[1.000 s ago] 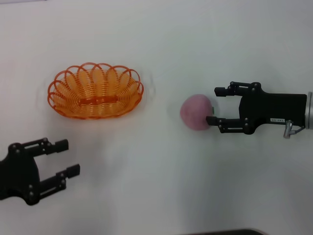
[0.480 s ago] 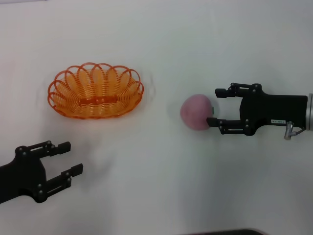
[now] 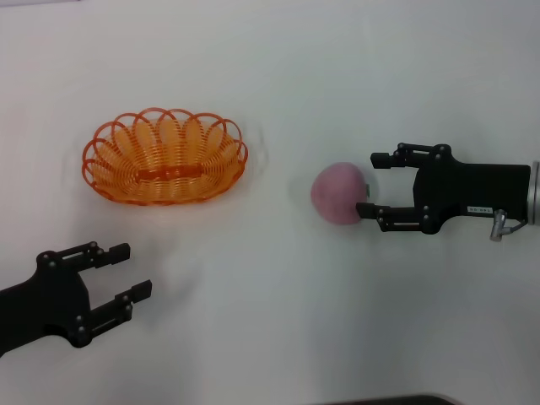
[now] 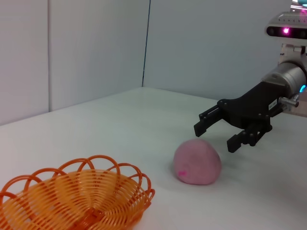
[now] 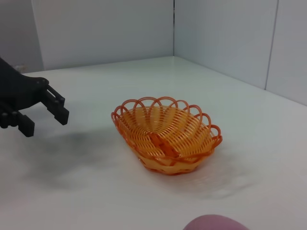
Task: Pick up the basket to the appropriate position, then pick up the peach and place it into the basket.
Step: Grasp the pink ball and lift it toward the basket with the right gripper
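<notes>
The orange wire basket (image 3: 165,157) sits empty on the white table, left of centre; it also shows in the left wrist view (image 4: 76,199) and the right wrist view (image 5: 166,134). The pink peach (image 3: 338,193) rests on the table to its right, also seen in the left wrist view (image 4: 197,162) and at the edge of the right wrist view (image 5: 216,223). My right gripper (image 3: 372,184) is open beside the peach, its near finger above the peach's right side. My left gripper (image 3: 126,271) is open and empty, near the front left, below the basket.
The white table (image 3: 270,76) is bounded by grey walls in the wrist views. A dark edge (image 3: 388,400) shows at the bottom of the head view.
My left gripper has moved down and slightly right, staying open. The right gripper, peach and basket have not moved.
</notes>
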